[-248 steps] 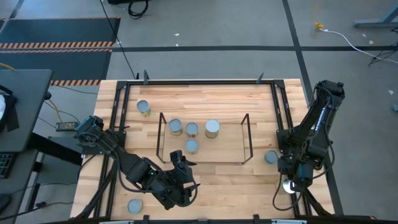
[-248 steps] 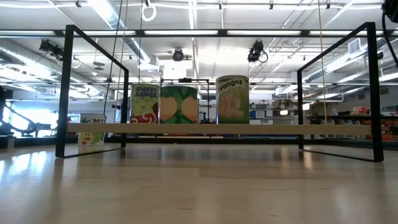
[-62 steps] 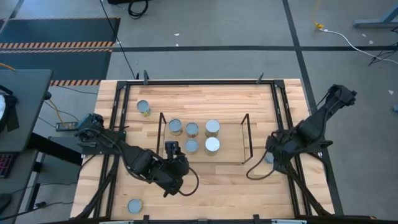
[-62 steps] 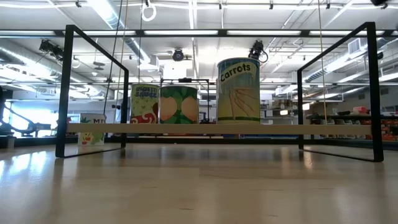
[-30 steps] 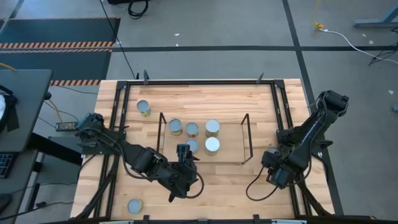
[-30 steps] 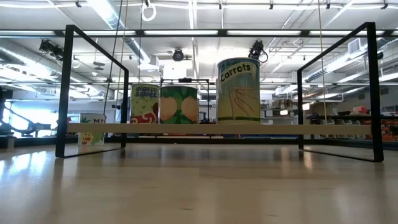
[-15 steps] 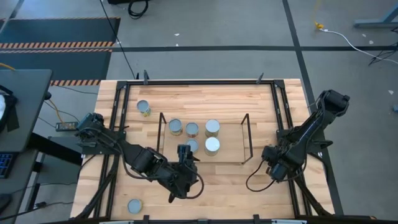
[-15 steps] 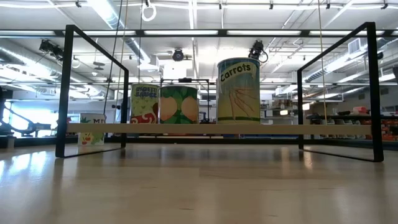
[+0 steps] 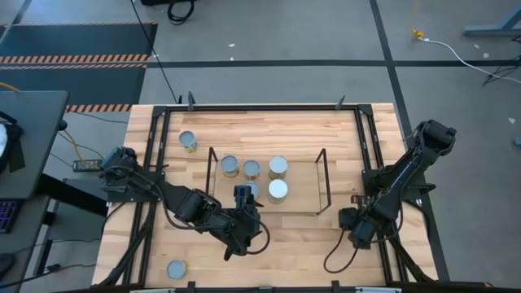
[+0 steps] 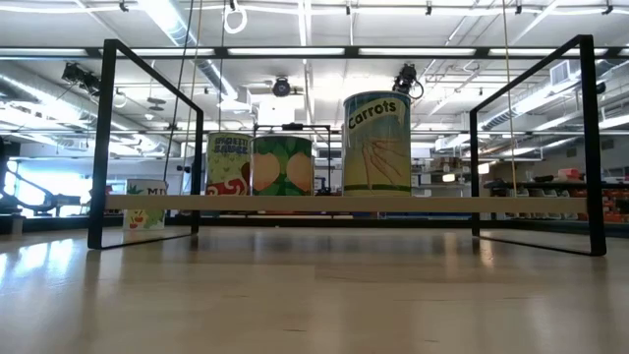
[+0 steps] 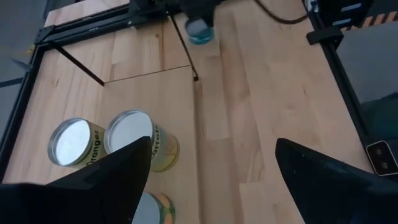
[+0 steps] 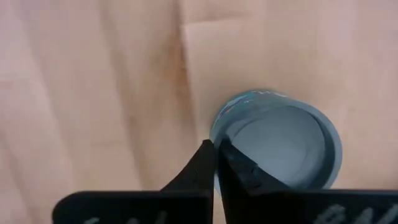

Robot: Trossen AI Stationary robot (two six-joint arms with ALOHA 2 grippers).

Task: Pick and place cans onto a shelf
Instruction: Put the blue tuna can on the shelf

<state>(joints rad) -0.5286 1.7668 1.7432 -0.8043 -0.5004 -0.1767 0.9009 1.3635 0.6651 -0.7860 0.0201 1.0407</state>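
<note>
The shelf (image 9: 264,191) is a dark rod rack in the middle of the table, and in the low view (image 10: 295,203) it carries several cans. From above I see cans on it (image 9: 229,166) (image 9: 251,168) (image 9: 278,167) (image 9: 278,190). My left gripper (image 9: 242,195) is open and empty above the shelf's near side, over a half-hidden can (image 9: 252,189). My right gripper (image 12: 215,148) is shut, with its tips at the rim of a blue-sided can (image 12: 277,146) standing on the table right of the shelf. In the high view that arm (image 9: 356,221) hides this can. My right gripper points down from above, and its shut fingertips (image 12: 205,155) stand at the edge of the blue-sided can's rim (image 12: 219,121). I cannot tell whether they touch it. The can stands upright on the table.
One can (image 9: 188,141) stands at the far left outside the shelf and another (image 9: 176,268) at the near left corner. The black outer frame (image 9: 260,107) runs round the table. In the left wrist view two cans (image 11: 73,140) (image 11: 130,132) stand under the open fingers.
My right gripper has shifted a little toward the shelf in the last half second. My left gripper has stayed open over the shelf's near side. The cans on the shelf have not moved.
</note>
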